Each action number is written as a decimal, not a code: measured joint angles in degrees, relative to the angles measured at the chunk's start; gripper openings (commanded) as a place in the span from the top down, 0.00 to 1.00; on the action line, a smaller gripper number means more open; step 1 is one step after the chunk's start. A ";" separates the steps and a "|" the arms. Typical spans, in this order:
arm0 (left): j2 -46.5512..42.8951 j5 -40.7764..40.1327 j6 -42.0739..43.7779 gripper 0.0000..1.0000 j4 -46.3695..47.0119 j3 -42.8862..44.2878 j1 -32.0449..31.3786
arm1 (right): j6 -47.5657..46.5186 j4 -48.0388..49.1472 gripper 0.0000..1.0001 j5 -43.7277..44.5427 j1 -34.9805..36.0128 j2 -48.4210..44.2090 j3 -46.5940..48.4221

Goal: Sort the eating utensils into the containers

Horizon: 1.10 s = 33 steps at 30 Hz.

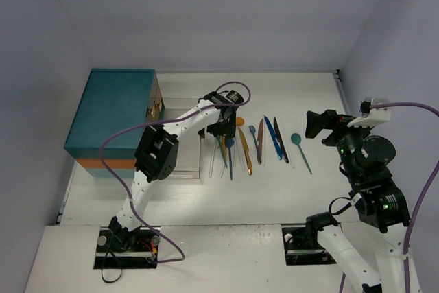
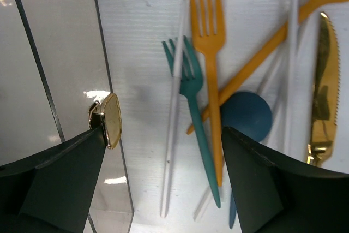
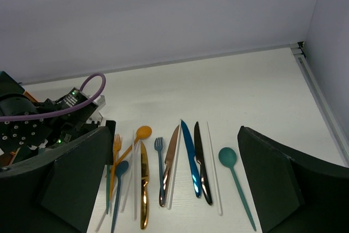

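While its jaws stand released and grasp nothing, the left pincer (image 2: 163, 132) hangs low over the surface (image 2: 142, 36). A pale chopstick (image 2: 172, 135), a teal fork (image 2: 192, 107) and an orange fork (image 2: 209, 53) lie directly between its fingers (image 2: 60, 184). The forks overlap, and an orange spoon (image 2: 267, 47) crosses them at a slant. A blue spoon (image 2: 246, 115) lies by the right finger. Further right lies a gold knife (image 2: 325, 80).

Just beside the left fingertip is the small gold handle (image 2: 108, 119) of a pale drawer (image 1: 186, 164). I cannot tell whether finger and handle touch. The drawer stands pulled out from the teal chest (image 1: 113, 108), which sits to this pincer's left. The arm covers much of the drawer, so what it holds cannot be made out.

To the right, well apart, the right pincer (image 3: 174, 129) is spread wide and also grasps nothing, raised above the surface. Below and ahead of it the row runs on, all on the surface: a blue fork (image 3: 158, 145), a brown knife (image 3: 169, 167), a blue knife (image 3: 191, 156), a dark knife (image 3: 200, 162), a second chopstick (image 3: 214, 167) and a teal spoon (image 3: 229, 159).
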 measured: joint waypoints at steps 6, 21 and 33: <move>-0.02 1.07 -0.68 0.12 0.31 0.27 -1.13 | -0.24 0.00 0.00 0.00 0.00 0.00 0.00; -0.32 1.28 -0.25 0.10 0.11 0.52 -0.99 | -0.20 -0.01 0.00 -0.04 0.00 0.00 0.00; -0.32 -0.86 1.68 0.09 -0.86 2.26 -1.10 | -0.18 -0.02 0.00 -0.04 0.00 0.00 0.00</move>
